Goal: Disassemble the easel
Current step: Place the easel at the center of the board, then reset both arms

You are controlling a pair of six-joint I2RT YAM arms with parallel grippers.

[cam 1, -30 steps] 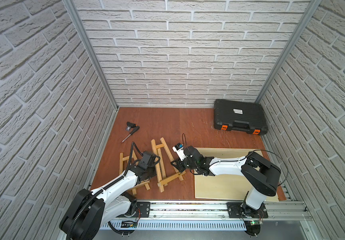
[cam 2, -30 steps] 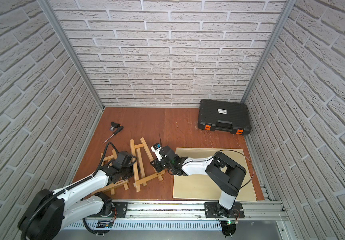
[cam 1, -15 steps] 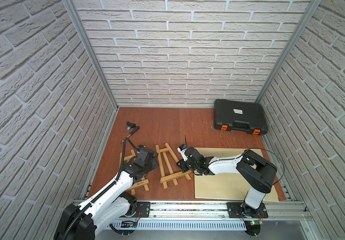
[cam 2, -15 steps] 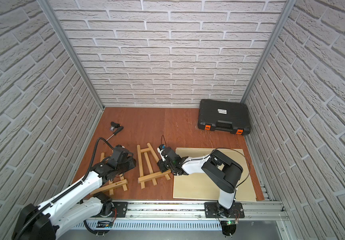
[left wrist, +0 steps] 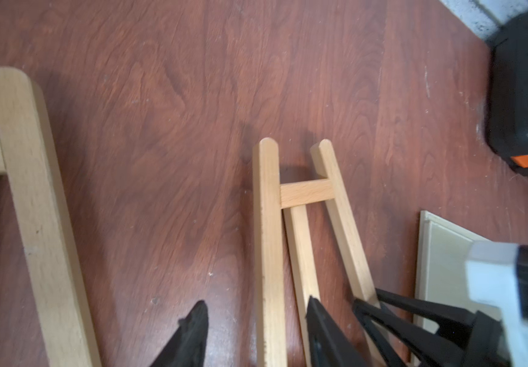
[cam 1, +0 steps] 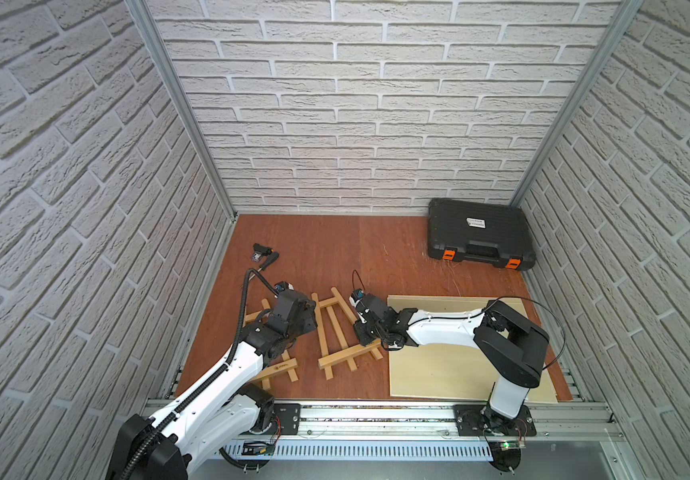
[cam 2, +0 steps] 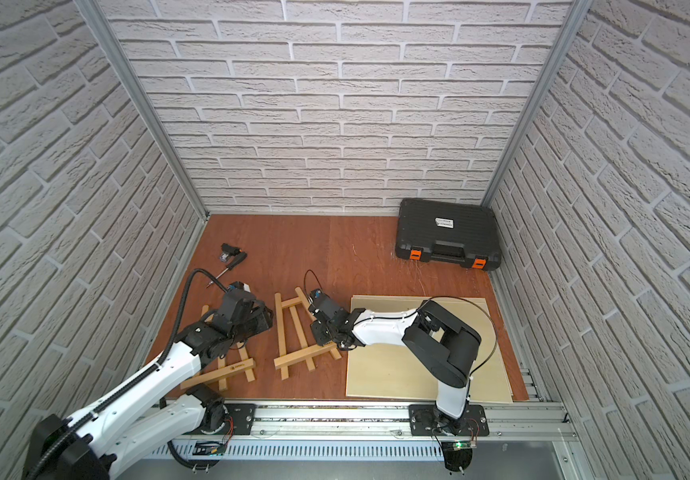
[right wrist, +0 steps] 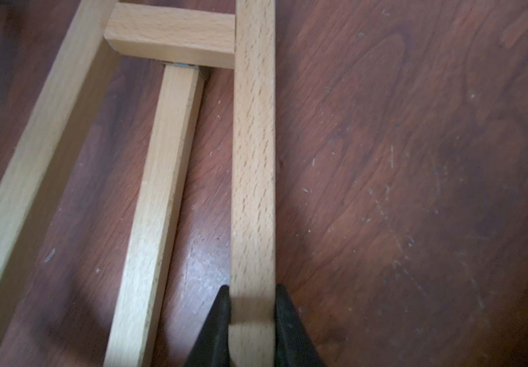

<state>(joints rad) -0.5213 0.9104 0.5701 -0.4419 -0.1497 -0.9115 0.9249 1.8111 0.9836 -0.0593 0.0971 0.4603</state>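
Two easels lie on the floor. The ladder-like frame (cam 1: 347, 355) (cam 2: 301, 355) of one is in the middle, and the second easel lies partly under my left arm. My right gripper (right wrist: 253, 298) (cam 1: 363, 332) is shut on the frame's right leg (right wrist: 253, 159). My left gripper (left wrist: 257, 309) (cam 1: 310, 320) hovers open over the frame's left leg (left wrist: 269, 238), with one finger on each side and no contact. The right gripper's black fingers (left wrist: 383, 309) show in the left wrist view.
A black tool case (cam 1: 476, 232) (left wrist: 526, 95) sits at the back right. A pale board (cam 1: 459, 365) (left wrist: 440, 254) lies under my right arm. A screwdriver (cam 1: 269, 262) and a small black part rest at the back left. Brick walls close in three sides.
The frame has been lowered flat to the floor in my right gripper's hold, apart from the second easel. My left jaws have spread wider and the left arm has lifted.
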